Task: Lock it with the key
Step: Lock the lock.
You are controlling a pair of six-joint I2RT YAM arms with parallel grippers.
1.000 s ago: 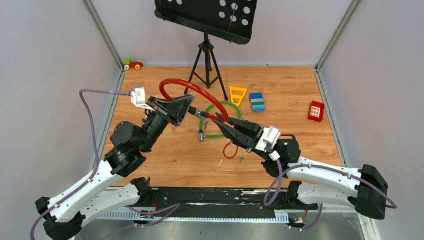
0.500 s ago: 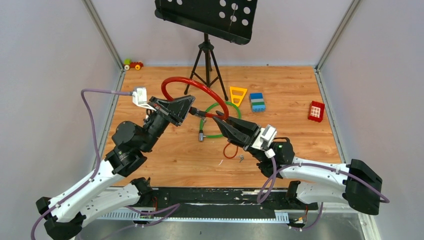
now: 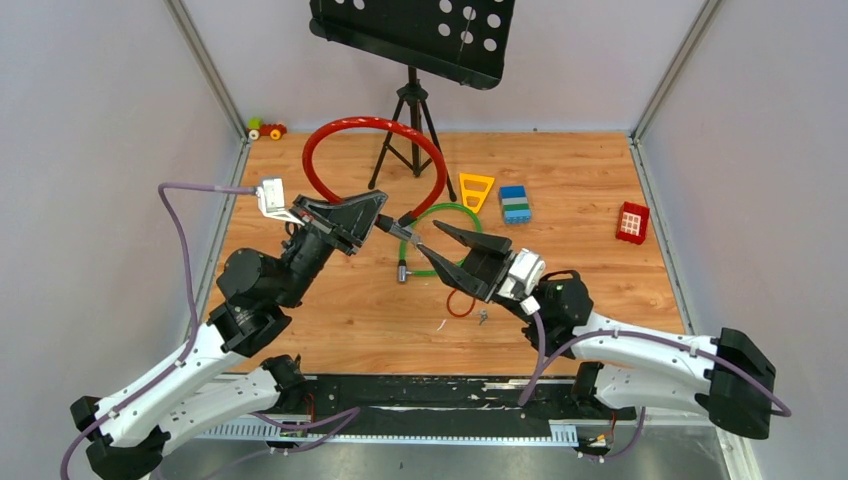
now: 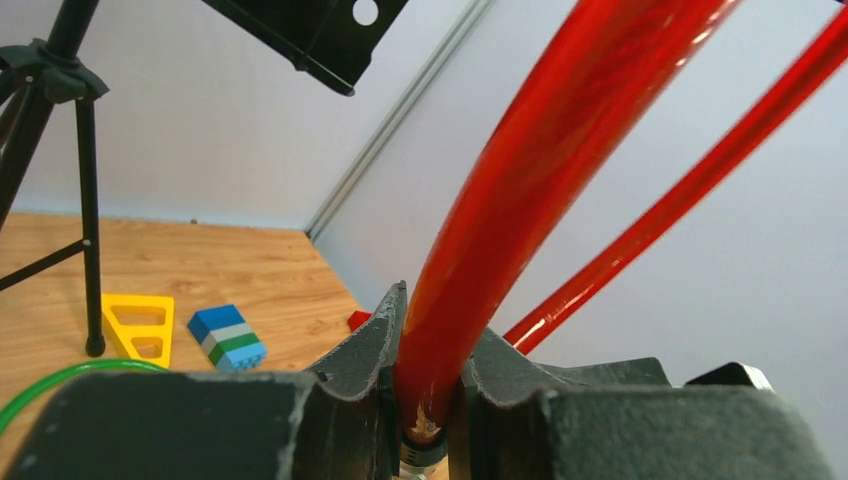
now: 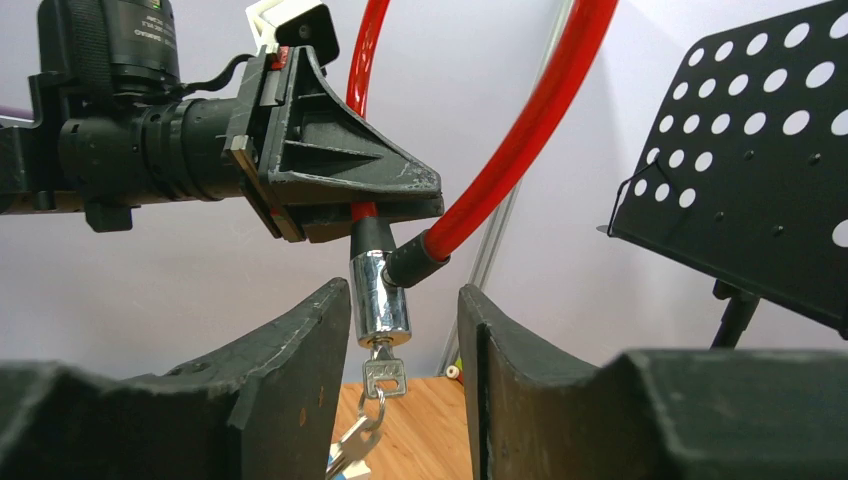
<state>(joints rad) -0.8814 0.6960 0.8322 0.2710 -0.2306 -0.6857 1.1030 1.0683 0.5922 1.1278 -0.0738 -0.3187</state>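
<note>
The left gripper (image 4: pixel 425 400) clamps the red cable lock (image 3: pixel 370 125) above its chrome cylinder (image 5: pixel 378 300); the key (image 5: pixel 384 375) hangs from the cylinder's lower end, between the right gripper's (image 5: pixel 405 300) parted, empty jaws

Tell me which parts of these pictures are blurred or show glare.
Left wrist view: the cable near the lens is soft, with a pale glare streak. Right wrist view: the chrome barrel shines brightly, the key is sharp, the near fingers blur. Top view: even light, only faint shadows.
</note>
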